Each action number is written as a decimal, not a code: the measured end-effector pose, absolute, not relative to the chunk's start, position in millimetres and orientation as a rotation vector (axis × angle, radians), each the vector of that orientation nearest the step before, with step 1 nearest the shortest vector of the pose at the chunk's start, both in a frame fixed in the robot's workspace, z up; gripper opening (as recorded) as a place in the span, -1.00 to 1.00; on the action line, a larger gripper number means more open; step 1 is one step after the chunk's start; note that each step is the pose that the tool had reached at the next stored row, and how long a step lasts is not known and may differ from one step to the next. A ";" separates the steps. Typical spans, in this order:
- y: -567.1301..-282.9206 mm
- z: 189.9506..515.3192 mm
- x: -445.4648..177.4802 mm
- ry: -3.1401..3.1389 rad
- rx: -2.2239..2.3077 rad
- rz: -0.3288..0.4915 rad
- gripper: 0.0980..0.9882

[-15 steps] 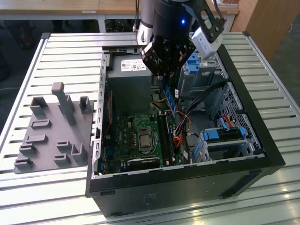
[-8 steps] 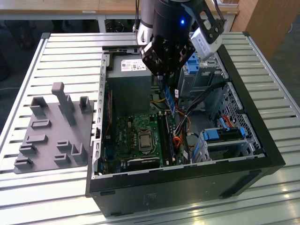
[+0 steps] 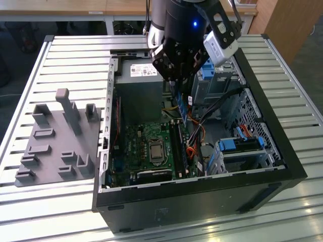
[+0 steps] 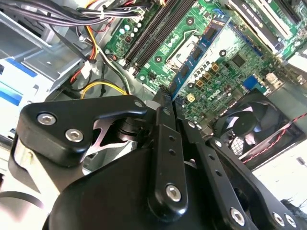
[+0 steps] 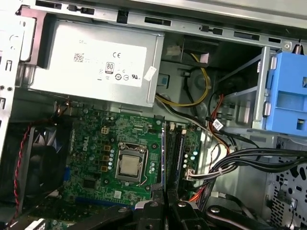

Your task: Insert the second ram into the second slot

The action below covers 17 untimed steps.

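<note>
- The claw (image 3: 176,84) is clamped shut on the ram (image 3: 184,113), a thin blue stick that hangs from the fingertips into the open case (image 3: 202,186).
- In the second wrist view the claw (image 4: 163,98) pinches one end of the ram (image 4: 199,57), whose dark chips run out over the board (image 4: 230,62).
- In the first wrist view the ram (image 5: 164,158) shows edge-on ahead of the claw (image 5: 165,206), just beside the long black slots (image 5: 176,148).
- Whether the ram touches a slot cannot be told.
- The slots (image 3: 177,148) lie along the board (image 3: 144,146) edge nearer the drive bays, with the processor socket (image 3: 155,150) just beside them.
- A bundle of cables (image 5: 249,158) passes between the slots and the bays.
- The power supply (image 3: 139,75) fills the case's far corner on the exterior view's left.
- Blue drive latches (image 3: 242,143) sit along the case wall on the exterior view's right.
- A fan (image 4: 249,124) is mounted at the board's edge well apart from the slots.
- The case rests on a slatted metal bench (image 3: 65,55).
- A grey fixture (image 3: 55,141) lies beside it, toward the bench edge on the exterior view's left.
</note>
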<state>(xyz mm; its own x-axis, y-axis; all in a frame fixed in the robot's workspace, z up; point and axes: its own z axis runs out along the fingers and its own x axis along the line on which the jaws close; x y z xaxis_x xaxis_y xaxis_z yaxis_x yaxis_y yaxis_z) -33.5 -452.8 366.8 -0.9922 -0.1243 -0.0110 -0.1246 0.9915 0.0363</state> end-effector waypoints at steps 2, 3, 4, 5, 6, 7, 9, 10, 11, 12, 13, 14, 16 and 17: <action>-452.8 366.7 -33.5 3.127 -0.171 0.058 -0.91; -452.8 366.7 -33.5 3.128 -0.159 0.058 -0.91; -452.8 366.6 -33.5 3.128 -0.145 0.058 -0.91; -452.8 366.6 -33.6 3.129 -0.129 0.058 -0.91; -452.8 366.6 -33.6 3.129 -0.114 0.057 -0.91; -452.8 366.6 -33.7 3.130 -0.100 0.057 -0.91; -452.8 366.6 -33.7 3.130 -0.074 0.057 -0.91; -452.8 366.5 -33.7 3.130 -0.064 0.057 -0.91; -452.8 366.4 -33.7 3.130 -0.058 0.057 -0.91; -452.8 366.4 -33.7 3.130 -0.053 0.057 -0.91; -452.8 366.4 -33.9 3.130 -0.050 0.057 -0.91; -452.8 366.4 -34.0 3.130 -0.047 0.057 -0.91; -452.8 366.3 -34.1 3.130 -0.040 0.057 -0.91; -452.8 366.1 -34.2 3.130 -0.037 0.057 -0.91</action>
